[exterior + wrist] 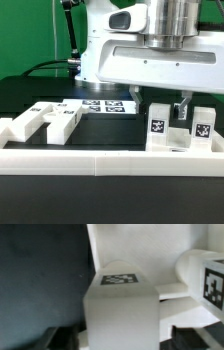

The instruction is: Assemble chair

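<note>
Tool: the two-finger tool [180, 112] on the white robot arm [150, 40] hangs low over the group of parts on the exterior view's right, its fingers astride one tagged block.
Tool state: the jaws are about half open. In the wrist view its dark fingers [62, 338] stand on either side of a white round-topped plastic post [120, 303], just clear of its sides, with nothing gripped.
Post: it carries a small black-and-white square tag on its face. Just beside it is another white piece [205, 277] with a tag of its own.
Chair: the white blocky plastic chair parts [157, 128] are not yet one piece. The group under the tool stands on the exterior view's right, close behind the rail, with a tagged block at each side.
Loose parts: more white chair slabs [45, 120] lie flat on the exterior view's left, well apart from the group on the right.
Rail: a long low white rail [100, 158] runs across the front of the scene.
Marker board: the marker board [105, 103] lies flat behind the loose slabs, near the arm's base.
Desk: the black desk [30, 92] carries all of it.
</note>
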You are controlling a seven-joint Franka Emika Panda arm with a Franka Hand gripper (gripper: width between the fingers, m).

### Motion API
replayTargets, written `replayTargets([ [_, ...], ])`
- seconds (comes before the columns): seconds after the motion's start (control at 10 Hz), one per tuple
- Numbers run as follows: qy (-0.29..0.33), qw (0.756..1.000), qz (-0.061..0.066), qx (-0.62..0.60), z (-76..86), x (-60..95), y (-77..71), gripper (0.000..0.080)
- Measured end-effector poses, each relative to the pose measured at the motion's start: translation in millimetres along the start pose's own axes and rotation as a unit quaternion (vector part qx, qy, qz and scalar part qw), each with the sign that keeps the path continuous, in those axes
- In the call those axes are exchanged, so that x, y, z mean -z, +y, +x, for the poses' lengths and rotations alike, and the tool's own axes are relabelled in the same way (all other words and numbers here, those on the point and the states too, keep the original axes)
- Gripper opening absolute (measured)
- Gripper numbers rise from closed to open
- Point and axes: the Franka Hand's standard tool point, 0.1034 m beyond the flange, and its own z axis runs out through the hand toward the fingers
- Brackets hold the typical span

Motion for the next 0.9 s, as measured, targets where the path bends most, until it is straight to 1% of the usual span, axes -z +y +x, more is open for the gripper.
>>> replayTargets([
  [0.1, 0.003, 1.000, 0.002, 0.001, 0.4, 4.4, -1.8, 0.0561],
  [0.2, 0.004, 1.000, 0.004, 0.001, -1.9, 7.7, -3.0, 0.0631],
  [0.3, 0.003, 1.000, 0.006, 0.002, -7.4, 10.0, -3.4, 0.0644],
  [0.5, 0.002, 1.000, 0.007, 0.001, -13.7, 12.0, 1.0, 0.0649],
  [0.9, 0.001, 1.000, 0.006, 0.001, -14.2, 10.1, 1.5, 0.0649],
])
